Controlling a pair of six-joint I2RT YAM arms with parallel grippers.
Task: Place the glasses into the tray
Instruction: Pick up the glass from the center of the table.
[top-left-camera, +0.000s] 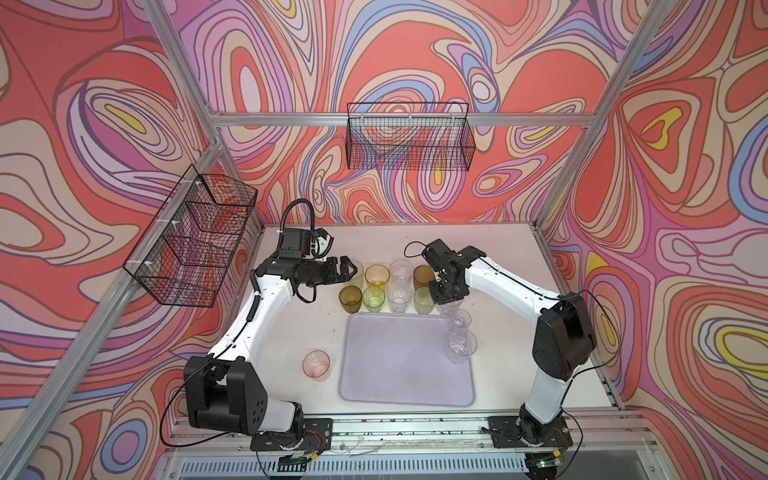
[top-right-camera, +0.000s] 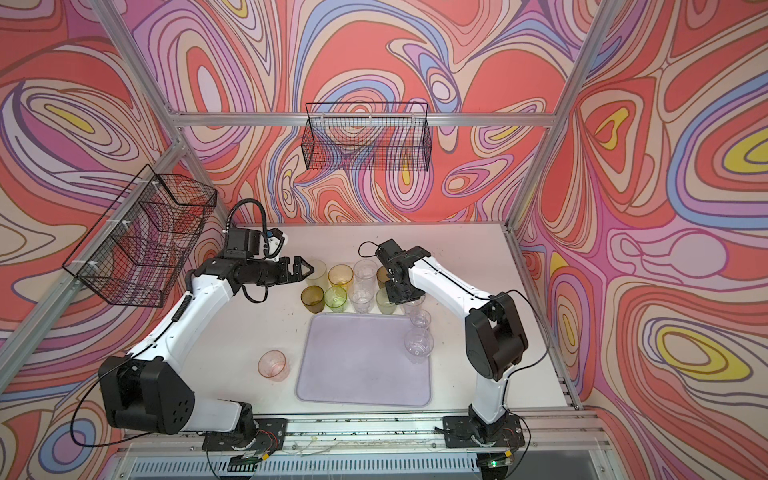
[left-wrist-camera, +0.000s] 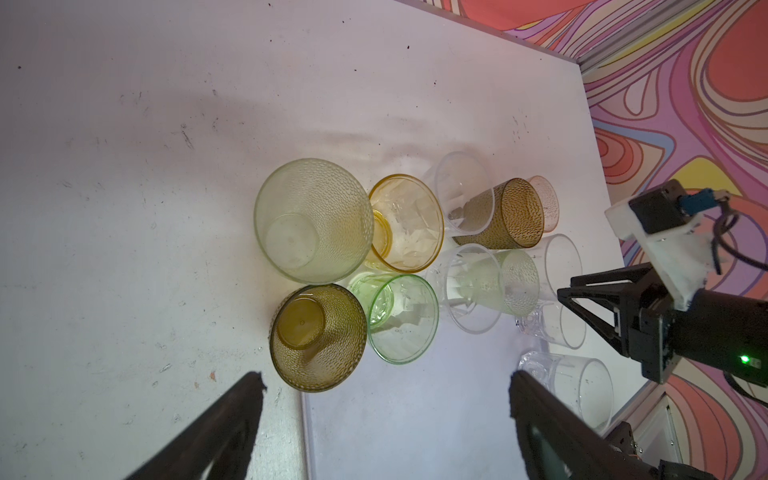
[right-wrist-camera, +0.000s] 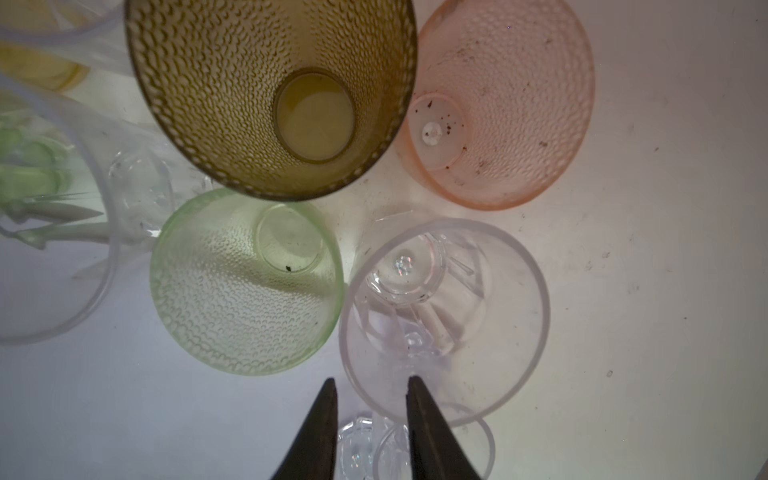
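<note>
The tray (top-left-camera: 399, 374) lies by the worktop's (top-left-camera: 503, 266) near edge. The left gripper (top-left-camera: 355, 269) gapes wide. The right gripper (right-wrist-camera: 370, 388) narrowly straddles the rim of a clear glass (right-wrist-camera: 536, 316).

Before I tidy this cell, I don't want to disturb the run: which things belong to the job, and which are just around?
Job: grouped glasses, pink glass, tray, clear glasses at its edge.
Lying about: back wire basket, side wire basket.
</note>
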